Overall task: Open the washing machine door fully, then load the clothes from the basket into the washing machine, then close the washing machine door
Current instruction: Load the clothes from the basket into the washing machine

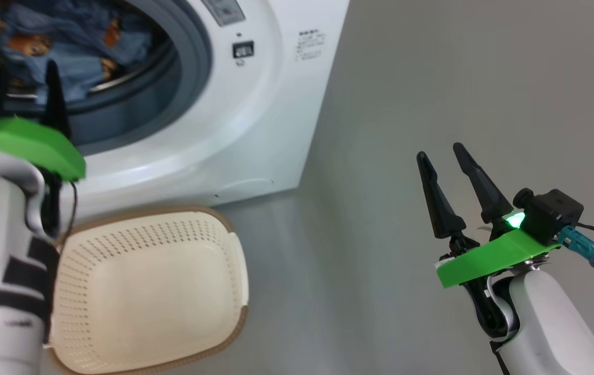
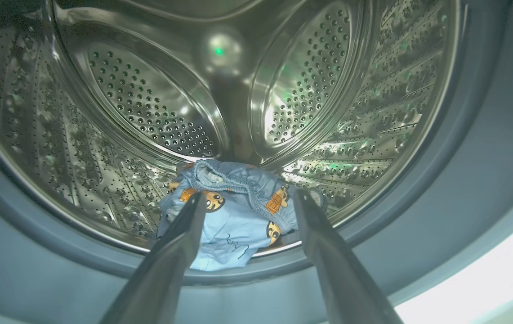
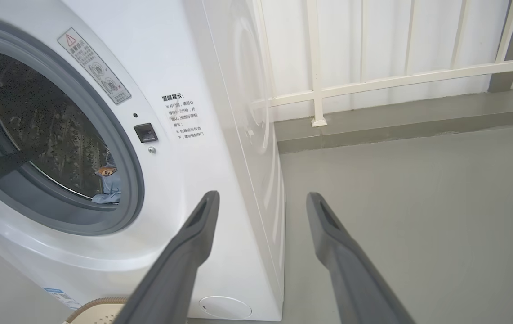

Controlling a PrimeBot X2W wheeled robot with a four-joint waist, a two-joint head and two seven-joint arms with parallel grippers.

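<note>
The white washing machine (image 1: 255, 104) stands with its opening uncovered; the washing machine door is out of view. The light blue clothes (image 2: 234, 216) with orange figures lie in a heap at the front bottom of the steel drum (image 2: 148, 103), also seen as blue clothes (image 1: 78, 52) from the head. My left gripper (image 2: 249, 194) is open at the drum mouth, its fingers either side of the heap and nothing between them. The cream basket (image 1: 146, 291) sits on the floor below the opening, with no clothes in it. My right gripper (image 1: 440, 151) hangs open over the floor, right of the machine.
The grey rubber gasket (image 2: 476, 180) rings the opening around my left fingers. Grey floor (image 1: 380, 104) stretches right of the machine. A white railing (image 3: 395, 76) and a low kerb stand behind it. The basket's brown rim (image 3: 99, 306) shows beside my left arm.
</note>
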